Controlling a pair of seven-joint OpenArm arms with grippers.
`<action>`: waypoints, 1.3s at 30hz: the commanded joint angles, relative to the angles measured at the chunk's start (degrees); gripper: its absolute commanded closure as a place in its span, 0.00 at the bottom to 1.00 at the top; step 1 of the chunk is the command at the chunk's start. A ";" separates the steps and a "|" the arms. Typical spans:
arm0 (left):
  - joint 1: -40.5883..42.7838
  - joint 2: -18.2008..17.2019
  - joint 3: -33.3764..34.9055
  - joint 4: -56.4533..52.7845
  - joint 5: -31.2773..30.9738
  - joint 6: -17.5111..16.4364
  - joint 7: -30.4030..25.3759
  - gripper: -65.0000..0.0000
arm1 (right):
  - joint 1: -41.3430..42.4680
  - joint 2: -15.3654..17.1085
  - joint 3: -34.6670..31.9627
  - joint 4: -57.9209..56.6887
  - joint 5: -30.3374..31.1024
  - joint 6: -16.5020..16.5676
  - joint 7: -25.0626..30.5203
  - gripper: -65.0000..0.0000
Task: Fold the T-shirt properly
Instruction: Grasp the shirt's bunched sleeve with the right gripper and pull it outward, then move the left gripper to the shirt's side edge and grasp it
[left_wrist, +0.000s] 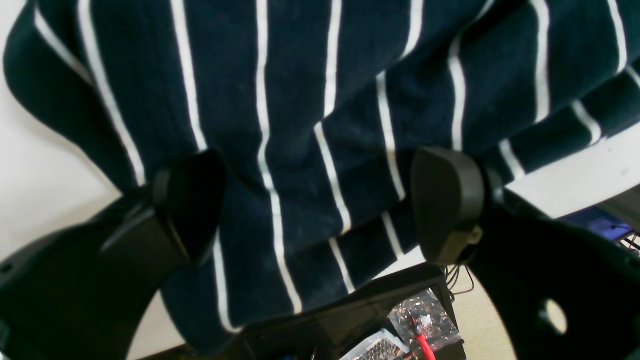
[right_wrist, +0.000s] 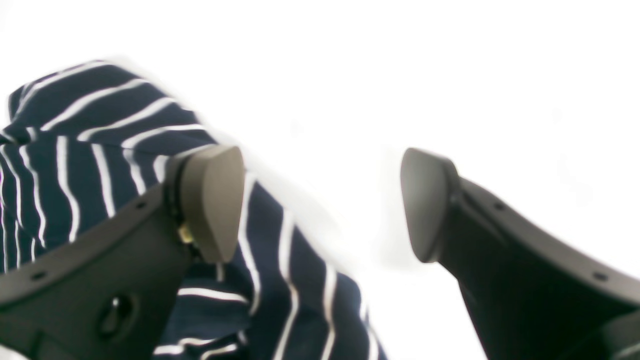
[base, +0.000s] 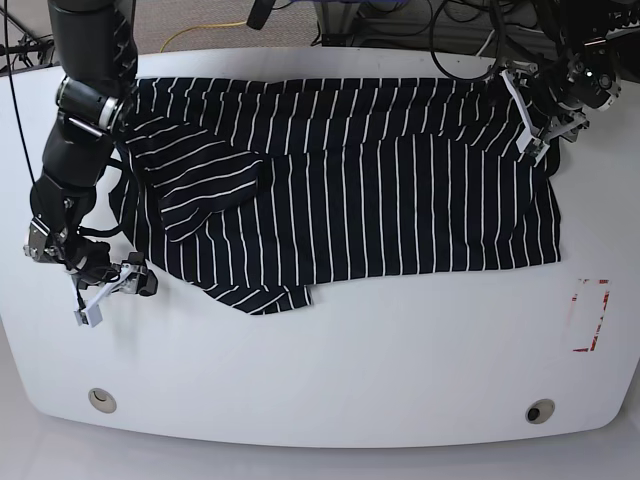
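The T-shirt (base: 380, 190), black with thin white stripes, lies spread across the far half of the white table, one sleeve (base: 200, 185) folded onto its body. My left gripper (base: 540, 125) hovers over the shirt's right edge. In the left wrist view the left gripper (left_wrist: 317, 200) is open, with striped fabric (left_wrist: 300, 100) lying beneath and between the wide-apart fingers. My right gripper (base: 115, 295) sits just off the shirt's lower left edge. Seen from the right wrist, the right gripper (right_wrist: 320, 205) is open over bare table, with the cloth (right_wrist: 75, 160) beside its left finger.
The white table (base: 350, 380) has two round holes near its front edge (base: 100, 400) (base: 540, 411) and a red-outlined mark (base: 590, 315) at the right. Cables run behind the far edge. A box of small parts (left_wrist: 425, 325) shows below the table's edge.
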 joint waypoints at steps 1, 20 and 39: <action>-0.17 -0.63 -0.23 1.02 -0.49 -0.06 -0.53 0.17 | 3.04 3.50 0.01 -6.31 1.18 0.60 5.95 0.29; -2.19 -0.63 -0.32 2.25 -0.67 -0.06 -0.35 0.17 | -2.76 0.43 -3.77 -8.86 1.79 0.60 8.50 0.56; -14.59 3.06 -10.60 4.27 -0.32 -0.06 0.35 0.17 | -6.01 -1.42 -3.69 -5.87 1.88 0.60 4.28 0.56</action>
